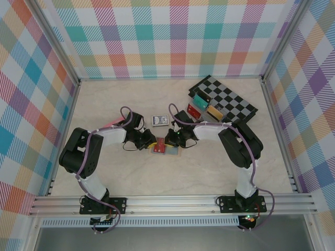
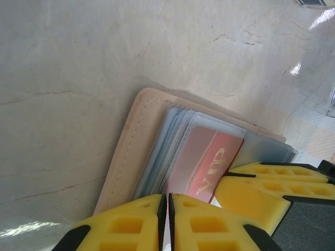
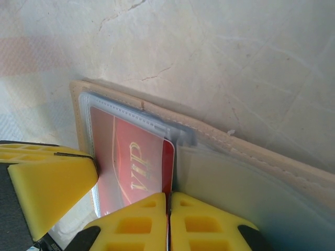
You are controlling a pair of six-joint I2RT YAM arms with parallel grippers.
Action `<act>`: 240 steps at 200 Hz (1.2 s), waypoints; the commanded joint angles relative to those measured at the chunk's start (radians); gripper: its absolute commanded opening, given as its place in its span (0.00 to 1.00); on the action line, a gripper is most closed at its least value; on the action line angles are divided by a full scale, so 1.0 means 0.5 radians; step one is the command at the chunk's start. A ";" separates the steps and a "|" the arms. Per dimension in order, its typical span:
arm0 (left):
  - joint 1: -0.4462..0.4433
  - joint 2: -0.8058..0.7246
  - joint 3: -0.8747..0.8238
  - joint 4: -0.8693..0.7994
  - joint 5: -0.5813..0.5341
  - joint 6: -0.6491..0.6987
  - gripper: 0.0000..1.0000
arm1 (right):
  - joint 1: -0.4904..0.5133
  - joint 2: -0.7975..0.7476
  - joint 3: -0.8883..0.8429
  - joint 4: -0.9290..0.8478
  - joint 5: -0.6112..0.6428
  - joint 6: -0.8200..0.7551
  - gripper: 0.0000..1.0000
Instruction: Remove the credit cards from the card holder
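marble table (image 1: 209,172) | card holder (image 2: 131,146) open | red card (image 3: 131,162) in clear sleeve (image 3: 172,130)

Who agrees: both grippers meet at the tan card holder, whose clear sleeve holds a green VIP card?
The VIP card is red, not green: see the right wrist view. The left gripper and right gripper meet at the tan card holder.

The card holder (image 2: 131,151) lies open and flat near the middle of the table, tan outside, with clear sleeves fanned inside. A red credit card (image 2: 204,162) with gold VIP lettering sits in one sleeve.
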 commanded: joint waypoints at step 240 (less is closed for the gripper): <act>0.017 -0.104 0.043 -0.174 -0.034 0.074 0.18 | -0.044 -0.002 -0.013 0.005 -0.148 0.106 0.20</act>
